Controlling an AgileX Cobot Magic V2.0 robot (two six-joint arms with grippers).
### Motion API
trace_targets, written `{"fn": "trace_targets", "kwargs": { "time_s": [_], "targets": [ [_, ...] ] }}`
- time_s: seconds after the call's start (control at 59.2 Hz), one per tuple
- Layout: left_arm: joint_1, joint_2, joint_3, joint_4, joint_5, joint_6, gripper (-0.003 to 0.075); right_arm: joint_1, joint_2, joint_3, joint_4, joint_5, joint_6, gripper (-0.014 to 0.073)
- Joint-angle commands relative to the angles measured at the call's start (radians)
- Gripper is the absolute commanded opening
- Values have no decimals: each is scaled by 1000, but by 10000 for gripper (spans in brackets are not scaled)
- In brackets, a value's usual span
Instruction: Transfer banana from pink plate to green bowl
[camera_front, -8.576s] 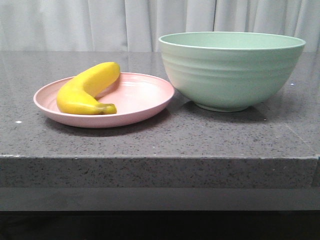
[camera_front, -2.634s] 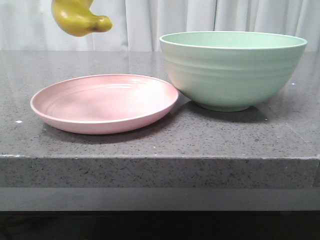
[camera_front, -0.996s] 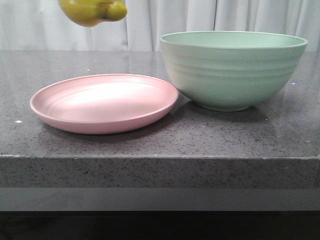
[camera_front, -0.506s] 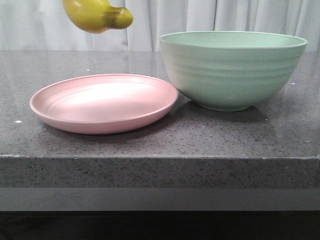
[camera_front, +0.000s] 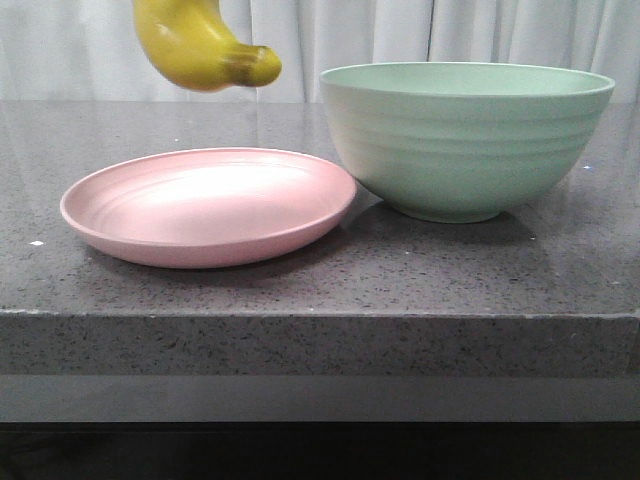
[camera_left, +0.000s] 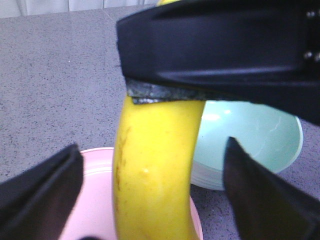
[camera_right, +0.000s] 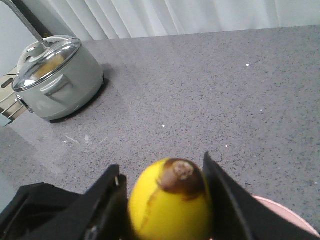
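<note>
A dark speckled desk carries the green bowl on the right and the pink plate just beside it on the left, both empty. The banana hangs in the air above the plate, its dark tip pointing toward the bowl and level with the bowl's rim. The right claw is clenched on the banana, a finger pressed to each side. The left claw is spread wide, its fingers flanking the fruit without touching it.
</note>
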Motion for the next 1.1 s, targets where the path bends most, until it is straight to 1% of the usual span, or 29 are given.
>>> {"fn": "trace_targets", "kwargs": {
  "time_s": [0.0,0.152,0.219,0.388,0.523,0.726,0.861,0.996,1.08],
  "targets": [
    [-8,-23,-32,-8,-86,-1,666,0,-34,-37,2,-75,-8,58],
    [-8,-23,-32,-8,-86,-1,654,-7,-32,-37,2,-122,-9,58],
    [-8,-23,-32,-8,-86,-1,654,-28,-29,-37,1,-153,-9,58],
    [-8,-23,-32,-8,-86,-1,654,-121,-2,-37,1,-255,-9,58],
    [-8,-23,-32,-8,-86,-1,654,-214,3,-37,1,-275,-9,58],
    [-8,-23,-32,-8,-86,-1,651,-321,-58,-37,-61,-163,-66,58],
    [-8,-23,-32,-8,-86,-1,651,-379,-98,-37,-70,-71,-139,58],
    [-8,-23,-32,-8,-86,-1,651,-401,-65,-38,-71,51,-231,58],
    [-8,-23,-32,-8,-86,-1,651,-401,-27,-38,-71,73,-243,58]
  ]
}}
